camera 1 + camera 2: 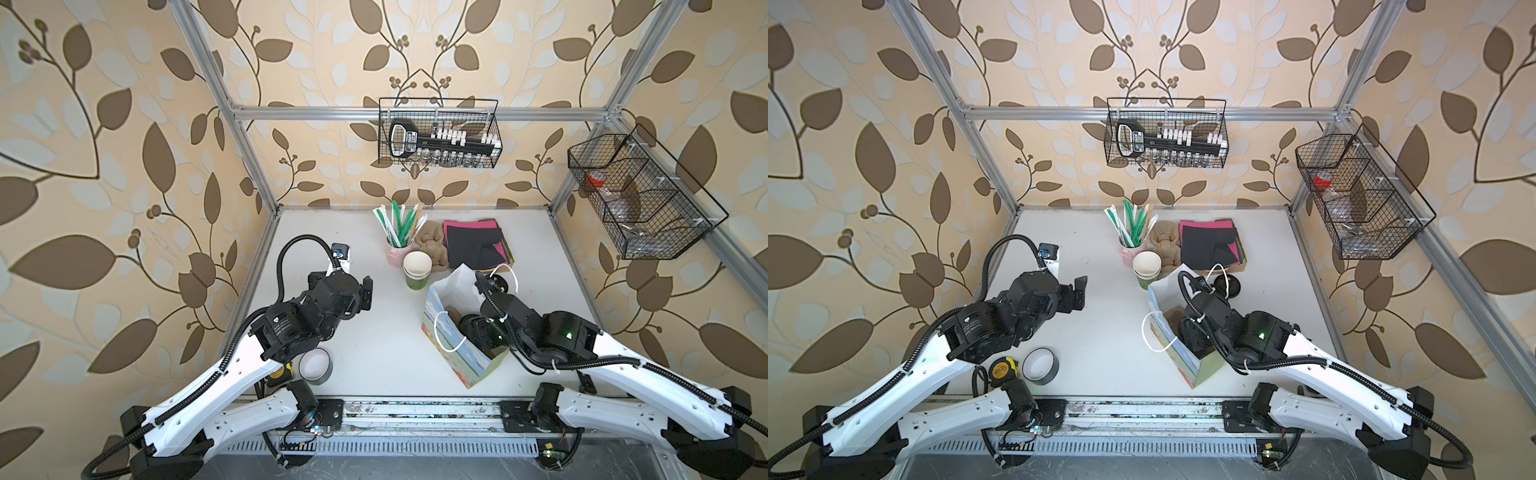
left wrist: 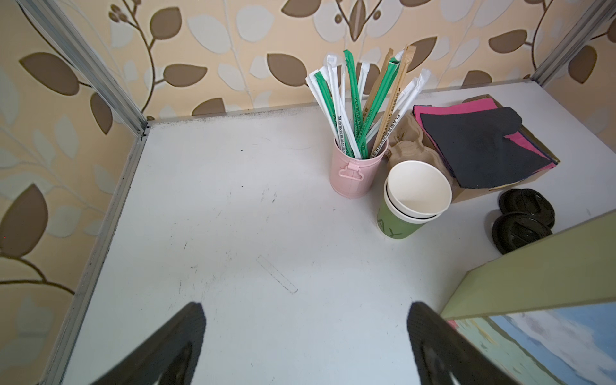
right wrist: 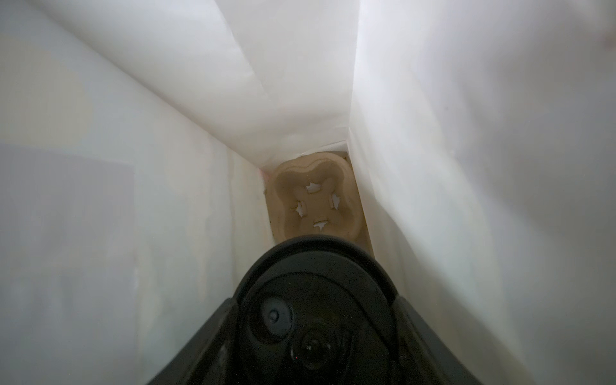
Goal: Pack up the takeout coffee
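Our right hand [image 3: 315, 300] holds the black-lidded paper takeout coffee cup [image 3: 316, 276] inside the landscape-printed paper bag [image 1: 455, 355], above its brown pulp carrier [image 3: 316, 200]. We judge it light and crushable, best gripped gently by the sidewall. Our left hand [image 2: 306, 308], beside the bag, gapes wide.

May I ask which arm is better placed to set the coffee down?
Right: its jaws hold the lidded cup inside the bag, at the carrier; the left jaws stand open outside.

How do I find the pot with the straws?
Look at the white table, at the middle of its back edge. The pot stands there beside the stack of green cups. It is the only pink tin, and wrapped straws stick up out of it.
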